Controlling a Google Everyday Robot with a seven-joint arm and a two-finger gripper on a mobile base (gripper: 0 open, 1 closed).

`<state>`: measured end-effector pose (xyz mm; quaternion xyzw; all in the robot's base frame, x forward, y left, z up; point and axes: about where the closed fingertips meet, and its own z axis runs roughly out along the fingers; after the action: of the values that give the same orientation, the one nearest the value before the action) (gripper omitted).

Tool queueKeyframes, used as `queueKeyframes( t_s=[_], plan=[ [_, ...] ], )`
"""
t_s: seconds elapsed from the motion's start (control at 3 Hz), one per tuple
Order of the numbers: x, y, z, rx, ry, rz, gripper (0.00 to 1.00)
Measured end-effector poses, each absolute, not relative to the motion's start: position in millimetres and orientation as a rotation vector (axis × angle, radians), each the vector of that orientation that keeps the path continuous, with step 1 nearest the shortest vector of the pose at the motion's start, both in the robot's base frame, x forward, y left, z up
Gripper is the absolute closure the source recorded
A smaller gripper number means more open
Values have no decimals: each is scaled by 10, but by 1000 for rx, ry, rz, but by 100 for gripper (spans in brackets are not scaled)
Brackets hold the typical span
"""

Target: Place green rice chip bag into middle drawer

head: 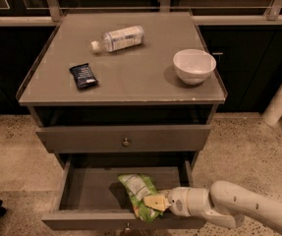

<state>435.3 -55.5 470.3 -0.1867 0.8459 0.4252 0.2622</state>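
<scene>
One green rice chip bag (137, 188), one bottle (120, 38), one blue wrapper (83, 76), one white bowl (194, 66), two drawers (81, 139), one tool (153, 202) at the open middle drawer (84, 190)

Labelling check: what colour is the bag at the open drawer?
Bag: light green, white label; gripper holds it over the drawer. Camera view.

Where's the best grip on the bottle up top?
Mid-body of the bottle, from straight above, jaws across its width: it lies on its side, cap toward the left, so the label barrel is the even, round part. The gripper is low at the open drawer, shut on the bag.
</scene>
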Motion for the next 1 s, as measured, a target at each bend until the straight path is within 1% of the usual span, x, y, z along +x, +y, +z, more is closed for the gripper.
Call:
queueKeyframes(
  t_s=[0.67,1.0],
  plan=[
    [4353,-554,4703,-505,2289,1150,13],
    [4353,-553,4703,-505,2289,1151,0]
  ],
)
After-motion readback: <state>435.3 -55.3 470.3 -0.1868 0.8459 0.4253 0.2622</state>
